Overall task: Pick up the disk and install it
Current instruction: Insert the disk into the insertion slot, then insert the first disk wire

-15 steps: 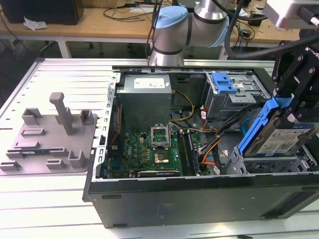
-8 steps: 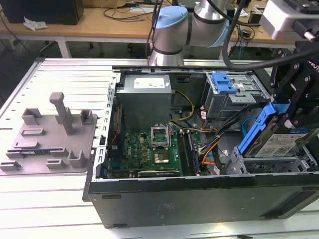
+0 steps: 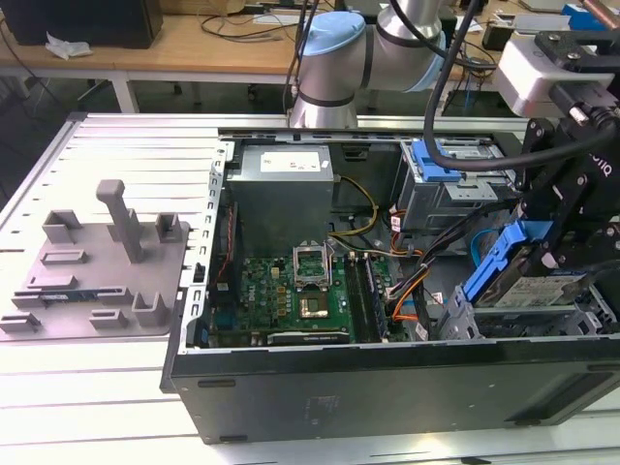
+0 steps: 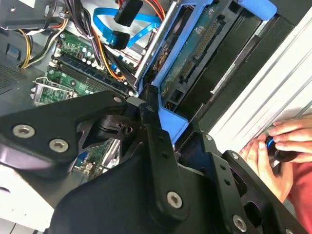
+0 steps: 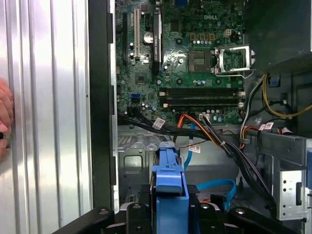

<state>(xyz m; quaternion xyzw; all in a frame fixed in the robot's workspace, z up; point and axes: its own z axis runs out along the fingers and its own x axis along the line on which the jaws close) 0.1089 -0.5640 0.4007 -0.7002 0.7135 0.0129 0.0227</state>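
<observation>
The jaws were clamped on the disk (image 3: 539, 289) by its blue bracket, holding it tilted over the drive cage (image 3: 453, 318) inside the open computer case (image 3: 387, 380) on the counter (image 3: 77, 399).

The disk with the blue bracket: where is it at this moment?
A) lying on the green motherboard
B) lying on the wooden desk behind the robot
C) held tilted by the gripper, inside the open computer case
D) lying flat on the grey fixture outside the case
C: in the exterior view the disk sits tilted inside the open computer case, and in the first wrist view the gripper clamps its blue bracket.
</observation>
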